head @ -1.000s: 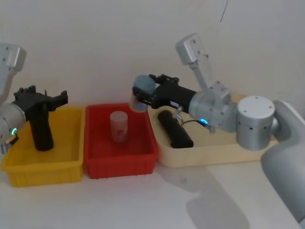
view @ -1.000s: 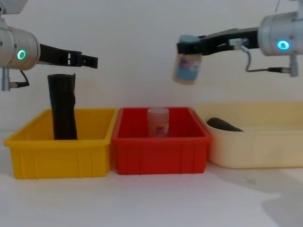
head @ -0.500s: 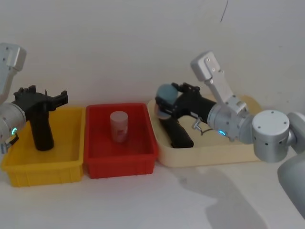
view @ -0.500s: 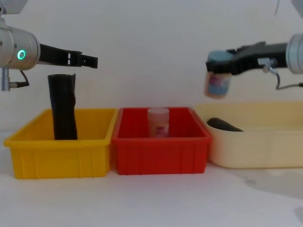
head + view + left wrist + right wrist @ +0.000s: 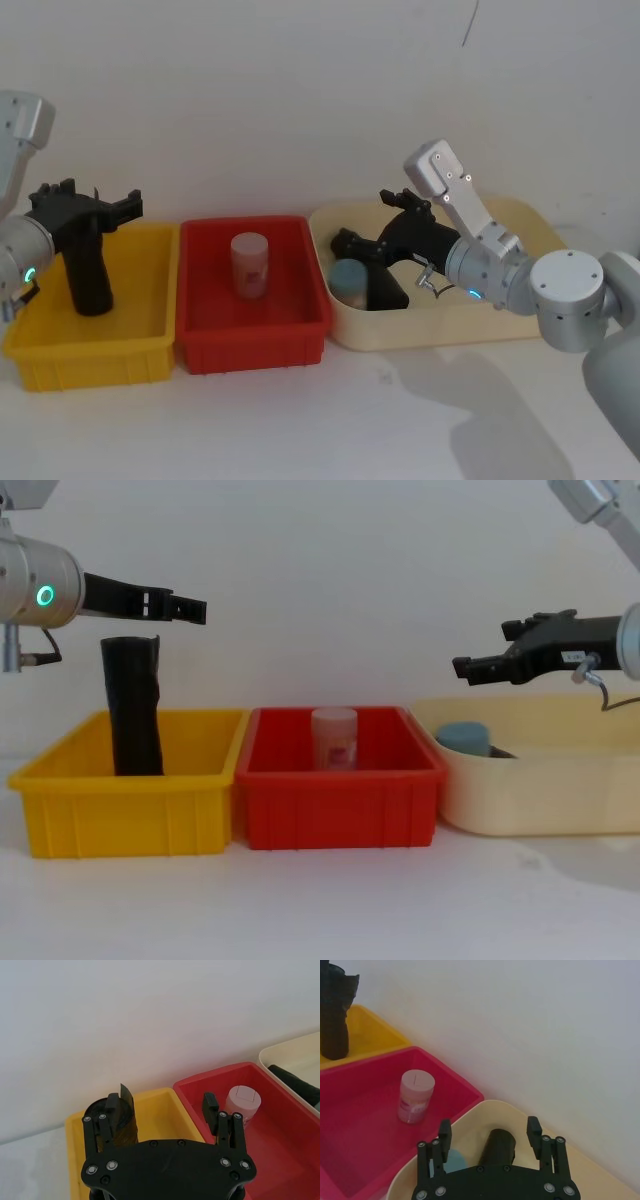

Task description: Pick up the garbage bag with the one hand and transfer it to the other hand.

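We see the left end effector hovering above the yellow bin at the left end of the table, its fingers spread wide and holding nothing. Directly below it the garbage bag stands upright in that bin, its top flap just under the fingers without touching them, with free air above. Just beside it, the red bin holds an upright pink jar with open room on all sides. Toward the table's right end, the right end effector hangs over the cream tray, fingers apart and empty. Beneath it a blue-lidded jar rests beside a second black roll near the tray's left wall.
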